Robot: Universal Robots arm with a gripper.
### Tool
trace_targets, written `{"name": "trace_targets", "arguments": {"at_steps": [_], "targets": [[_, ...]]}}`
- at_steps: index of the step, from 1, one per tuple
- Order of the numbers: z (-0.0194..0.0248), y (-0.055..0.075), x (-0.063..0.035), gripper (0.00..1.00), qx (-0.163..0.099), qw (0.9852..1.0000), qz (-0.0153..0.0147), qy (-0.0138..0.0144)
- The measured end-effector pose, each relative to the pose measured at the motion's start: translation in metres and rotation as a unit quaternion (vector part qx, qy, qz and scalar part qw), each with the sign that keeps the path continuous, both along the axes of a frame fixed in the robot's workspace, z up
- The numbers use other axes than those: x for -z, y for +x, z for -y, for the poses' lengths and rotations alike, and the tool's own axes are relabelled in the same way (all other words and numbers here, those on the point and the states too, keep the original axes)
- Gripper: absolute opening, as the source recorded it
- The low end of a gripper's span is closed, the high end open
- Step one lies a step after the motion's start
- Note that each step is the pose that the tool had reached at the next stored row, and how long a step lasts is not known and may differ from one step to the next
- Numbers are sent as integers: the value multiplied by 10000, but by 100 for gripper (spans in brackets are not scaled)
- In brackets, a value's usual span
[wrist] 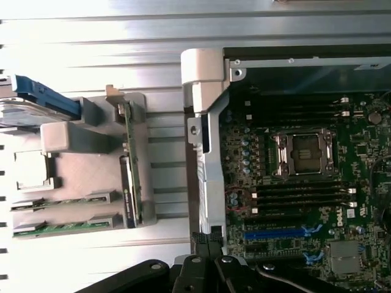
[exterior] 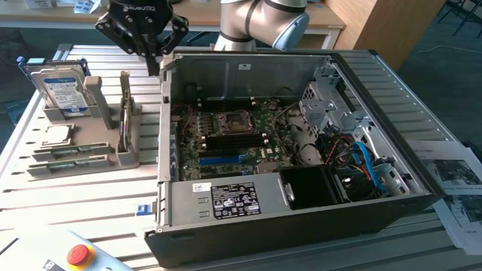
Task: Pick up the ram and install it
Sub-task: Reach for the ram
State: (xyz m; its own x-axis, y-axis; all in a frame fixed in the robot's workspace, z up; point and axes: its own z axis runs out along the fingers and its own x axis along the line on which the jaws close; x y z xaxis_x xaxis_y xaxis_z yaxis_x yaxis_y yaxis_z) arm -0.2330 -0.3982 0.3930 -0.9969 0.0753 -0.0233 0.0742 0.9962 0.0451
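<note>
Jaws pinched together on nothing, gripper (exterior: 153, 66) hanging over the side wall of the open pc case (exterior: 249, 68). Down around 7 o'clock in the exterior view, ram (exterior: 124, 116) standing on edge in the grey holder (exterior: 105, 144), hard drive (exterior: 64, 93) at its 12 o'clock

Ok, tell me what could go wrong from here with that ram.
1. The black pincer hangs right by the open computer case's silver side wall; a move down or sideways could clip it.
2. The thin green ram stick stands on edge in a narrow slot of the grey holder; an off-centre grip might tilt or jam it.
</note>
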Motion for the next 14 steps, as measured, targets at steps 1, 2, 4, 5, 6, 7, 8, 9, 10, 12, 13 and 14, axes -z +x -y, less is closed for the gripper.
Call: {"name": "trace_targets", "arguments": {"at_steps": [1,2,4,5,6,7,8,9,10,12,13,14], "targets": [[0,-35,0,10,0,10000,0,0],[0,-70,0,10,0,10000,0,0],[0,-148,0,10,-1,10000,0,0],[0,-187,0,10,-1,10000,0,0],[0,-229,0,10,0,10000,0,0],[0,-271,0,10,0,10000,0,0],[0,-313,0,10,0,10000,0,0],[0,-357,1,10,-1,10000,0,0],[0,-400,1,10,-1,10000,0,0],[0,-488,1,10,0,10000,0,0],[0,-534,1,10,0,10000,0,0],[0,-576,1,10,-1,10000,0,0]]}}
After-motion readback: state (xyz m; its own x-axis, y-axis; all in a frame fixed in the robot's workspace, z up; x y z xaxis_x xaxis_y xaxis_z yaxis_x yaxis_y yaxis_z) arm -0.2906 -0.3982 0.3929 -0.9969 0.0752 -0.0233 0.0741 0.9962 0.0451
